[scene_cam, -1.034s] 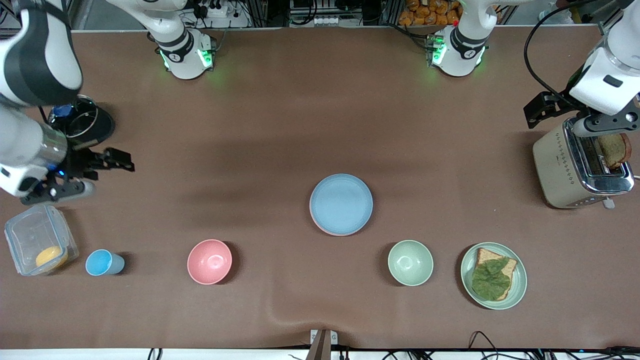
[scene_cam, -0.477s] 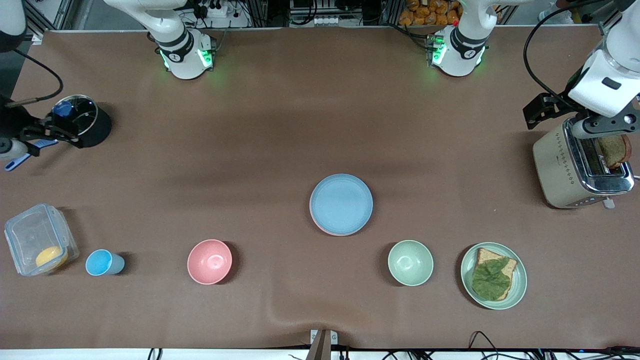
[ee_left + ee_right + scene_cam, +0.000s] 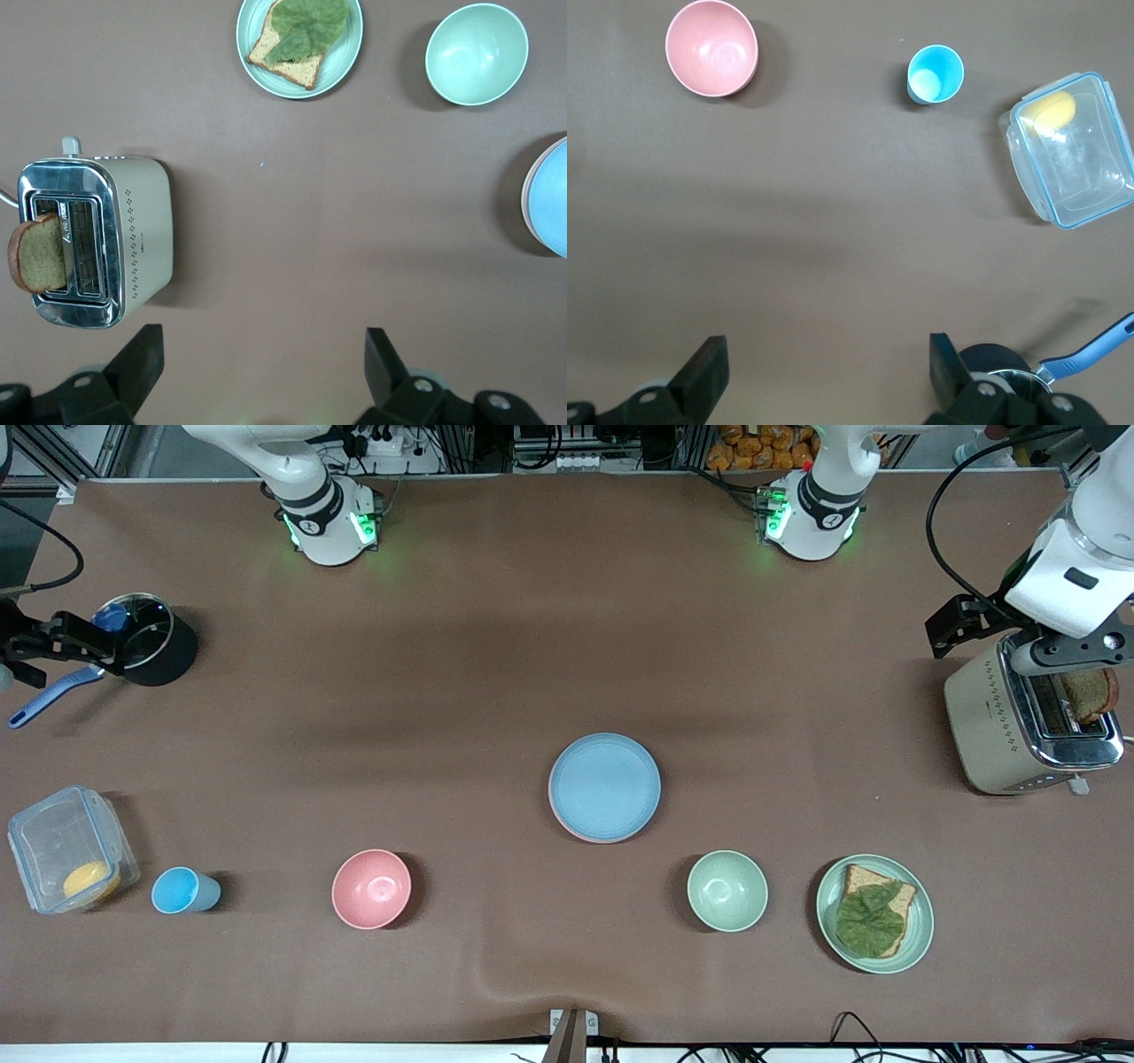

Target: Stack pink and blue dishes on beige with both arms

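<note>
Front view: the blue plate [image 3: 604, 786] lies near the middle of the table [image 3: 496, 646], stacked on the pink plate [image 3: 558, 821], of which only a thin rim shows along the edge toward the front camera and the right arm's end.
Beige plate: cannot be made out under the stack.
Left gripper [image 3: 261, 367]: up in the air over the toaster [image 3: 1028, 722] at the left arm's end of the table, fingers [image 3: 142, 354] spread wide apart, holding nothing.
Right gripper [image 3: 824, 372]: at the right arm's end, high in the air above the black pot [image 3: 146, 642] with the blue handle [image 3: 49, 695]; its fingers [image 3: 704, 367] stand wide apart and empty.
Toaster: a slice of bread [image 3: 1088, 693] stands in its slot.
Row nearest the front camera: from the right arm's end, a clear container [image 3: 71, 859] with a yellow item inside, a small blue cup [image 3: 182, 891], a pink bowl [image 3: 372, 888], a green bowl [image 3: 727, 890], and a green plate [image 3: 921, 939] carrying bread with a leaf on it.
Left wrist view: shows the toaster, the green plate, the green bowl and an edge of the blue plate.
Right wrist view: shows the pink bowl, the blue cup, the clear container and the pot.
</note>
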